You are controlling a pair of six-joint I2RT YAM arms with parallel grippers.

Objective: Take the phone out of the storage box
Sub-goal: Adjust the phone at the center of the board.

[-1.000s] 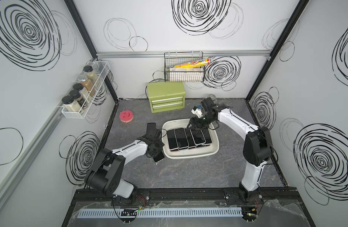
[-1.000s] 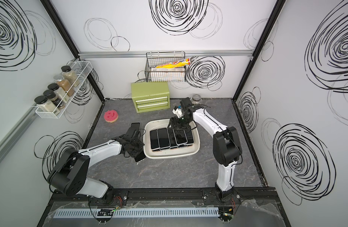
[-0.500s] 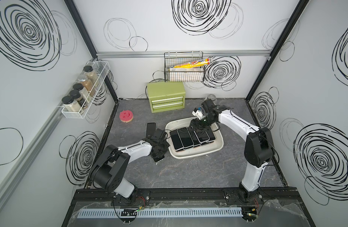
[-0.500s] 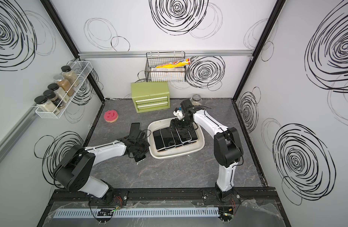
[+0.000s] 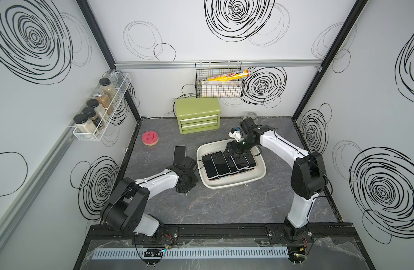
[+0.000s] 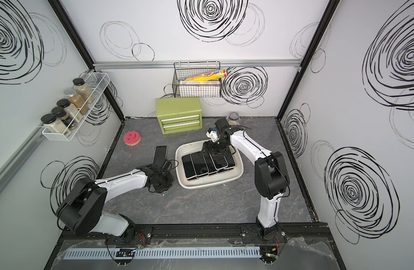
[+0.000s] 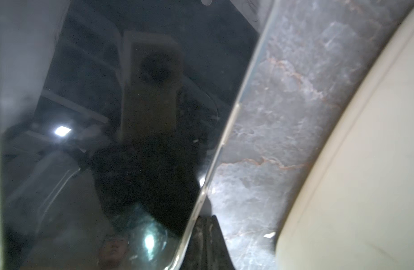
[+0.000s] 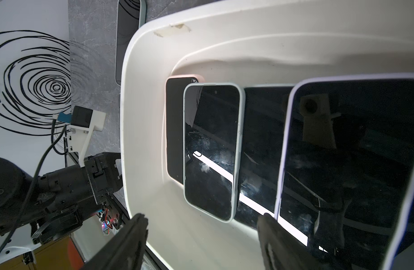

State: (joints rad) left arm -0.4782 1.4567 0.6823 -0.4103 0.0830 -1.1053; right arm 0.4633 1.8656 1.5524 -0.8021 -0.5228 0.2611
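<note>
- While stretched low over the grey table (image 5: 224, 210), held the left gripper (image 5: 182, 163) closed on nothing, fingertips beside the phone's side edge.
- Had that phone outside the storage box (image 5: 227, 187), just beside the rim on the left arm's side, screen up and pointing toward the back wall; could not tell whether it touched the table.
- Filled most of the left wrist view with the phone's dark screen (image 7: 108, 117), and showed a strip of table and then the cream wall of the storage box (image 7: 364, 163) beyond it.
- Hung the right gripper (image 5: 234, 152) over the far end of the storage box, fingers (image 8: 129, 240) spread wide with nothing between them.
- Showed a row of overlapping handsets (image 5: 221, 163) lying inside the box, screens up, among them a pink-cased one (image 8: 174, 128), a teal-cased one (image 8: 210, 152) and a lilac-cased one (image 8: 353, 163).
- Showed the green drawer chest (image 5: 197, 118) against the back wall, the wire basket (image 5: 219, 90) on the wall above it, the pink sponge (image 5: 150, 138) near the left wall and the glass jar (image 5: 251, 115) behind the right arm.
</note>
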